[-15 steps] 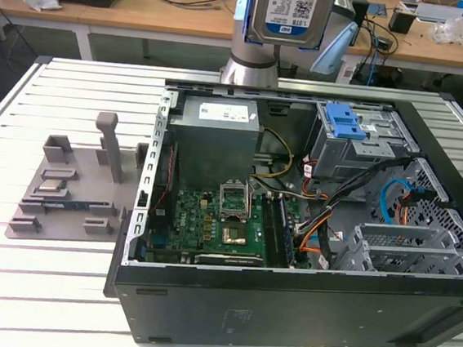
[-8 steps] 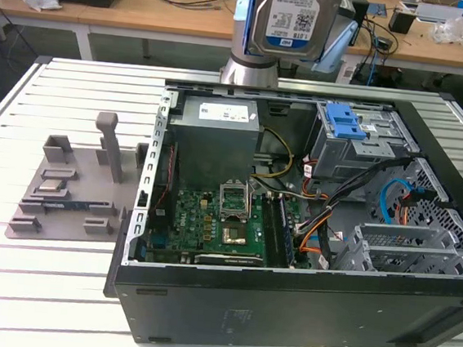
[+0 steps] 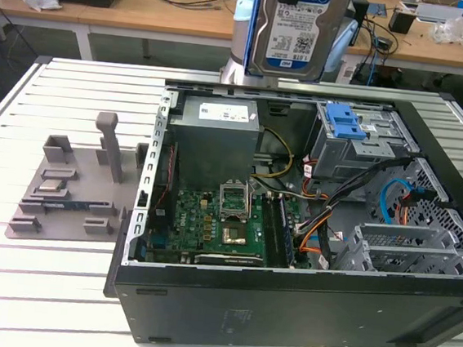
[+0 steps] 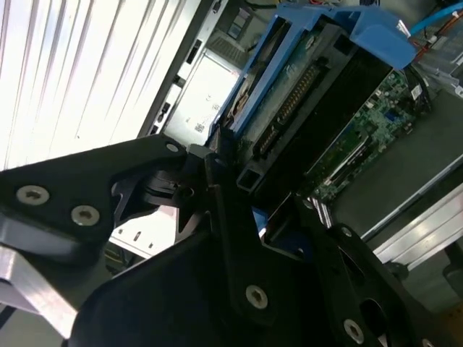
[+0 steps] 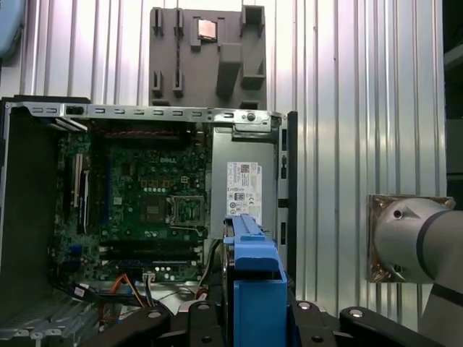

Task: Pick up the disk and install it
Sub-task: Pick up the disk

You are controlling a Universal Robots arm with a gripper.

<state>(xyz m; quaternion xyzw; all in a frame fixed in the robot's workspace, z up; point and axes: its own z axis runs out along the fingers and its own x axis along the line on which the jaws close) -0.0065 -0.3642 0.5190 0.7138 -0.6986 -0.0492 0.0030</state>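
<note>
Between the clenched jaws of the gripper (image 5: 253, 325) is the disk (image 3: 299, 28), gripped by its flat faces and raised clear of everything. Its long axis stands upright and its label faces out in the exterior view. Below the gripper lies the open computer case (image 3: 284, 310). The drive cage (image 3: 357, 149), with its blue bracket (image 3: 345, 120), is beneath the disk and slightly toward the exterior view's right. The power supply (image 3: 217, 131) is beneath toward the left.

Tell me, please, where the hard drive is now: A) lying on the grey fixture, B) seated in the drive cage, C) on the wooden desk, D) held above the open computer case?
D: the gripper clamps the hard drive in the air over the open computer case.
</note>
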